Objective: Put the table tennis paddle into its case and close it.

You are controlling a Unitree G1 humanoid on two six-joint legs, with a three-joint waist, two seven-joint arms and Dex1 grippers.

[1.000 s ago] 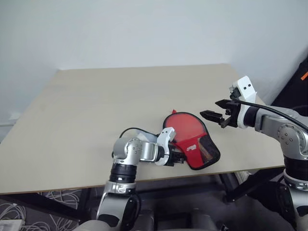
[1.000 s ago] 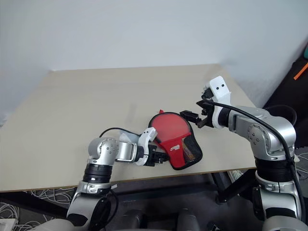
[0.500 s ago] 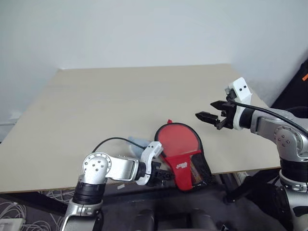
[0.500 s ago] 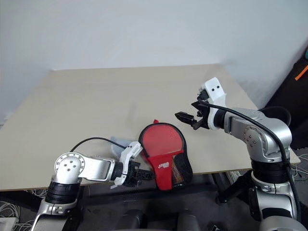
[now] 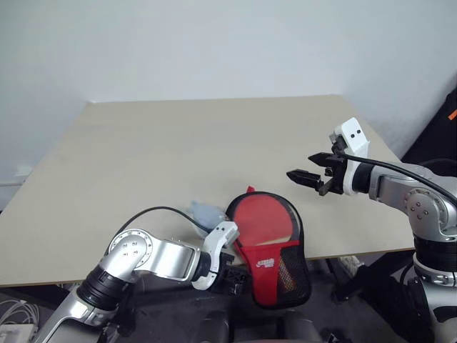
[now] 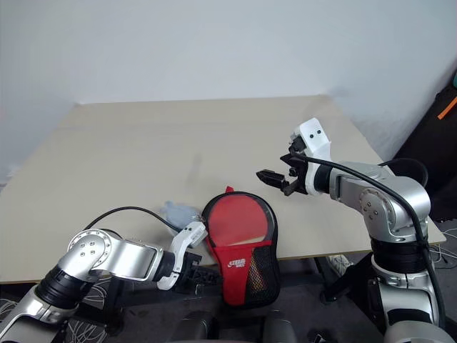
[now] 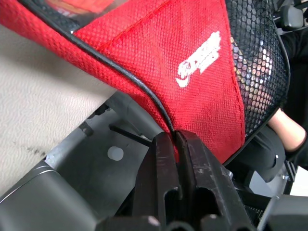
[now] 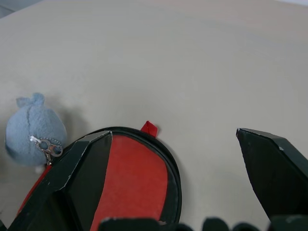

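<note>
The case (image 5: pixel 271 246) lies at the near edge of the table (image 5: pixel 178 150), its round end resting on the tabletop and its narrow mesh end hanging off the edge toward you, so its long axis runs from the table's middle out over the near edge. You can see red through its clear round panel, so the paddle looks to be inside, though you cannot tell how fully it is seated or how far the edge is closed. Your left gripper (image 7: pixel 174 144) sits just below the table edge at the case's narrow end, its fingers pinched together on the black edging; that is the nearer arm by far, already touching the case. Your right gripper (image 5: pixel 305 171) hangs above the table beyond the round end, off to the right and well apart from it, jaws spread wide and gripping nothing, pointing down and leftward at the case. A small grey-blue plush toy (image 8: pixel 34 130) lies just beside the round end on your left side, so mind it. In my judgement the coming move is the right arm's: down and toward you onto the round end.
</note>
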